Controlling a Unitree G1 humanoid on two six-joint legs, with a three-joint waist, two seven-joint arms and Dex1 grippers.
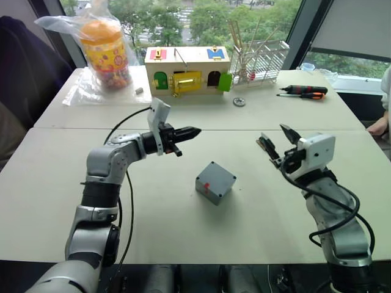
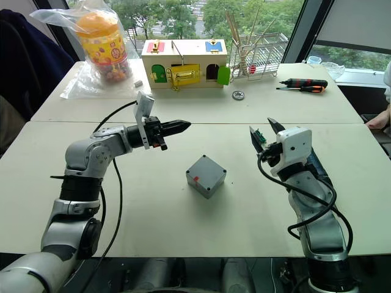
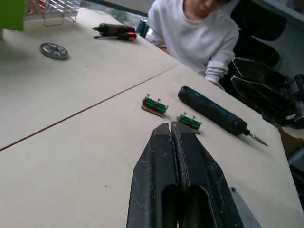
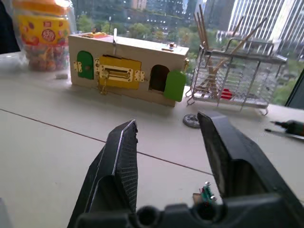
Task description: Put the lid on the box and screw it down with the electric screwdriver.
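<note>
Orange-lidded candy jar (image 1: pixel 105 52) in a clear plastic bag: far left of the table (image 1: pixel 49 183), upright.
Left gripper (image 1: pixel 190 132): raised above the table left of centre, pointing toward the right side; black fingers (image 3: pixel 176 180) pressed together, nothing between them.
Wooden box (image 1: pixel 186 70) with coloured doors: far centre; green, yellow and dark arched doors on the front, red and blue patches on top.
Box (image 1: pixel 215 182): grey, on the table at centre, between the two grippers and nearer than both; small red mark on the side facing the camera; top looks flat and closed, lid not tellable as a separate piece.
Small round metal disc (image 1: pixel 239 102): flat on the table, just in front of the wire rack (image 1: pixel 259 61) holding thin sticks.
Two small green-and-brown terminal blocks (image 3: pixel 154 105): on the table near the right gripper, close to each other.
Right gripper (image 1: pixel 277 140): raised right of centre, fingers (image 4: pixel 116 166) about half open, empty.
Electric screwdriver (image 3: pixel 216 115): dark cylinder with thin metal bit, lying flat just to the right of the terminal blocks.
Two black-and-orange hand screwdrivers (image 1: pixel 303 91): far right, side by side.
Person in a white top (image 3: pixel 194 33): seated at the right edge.
</note>
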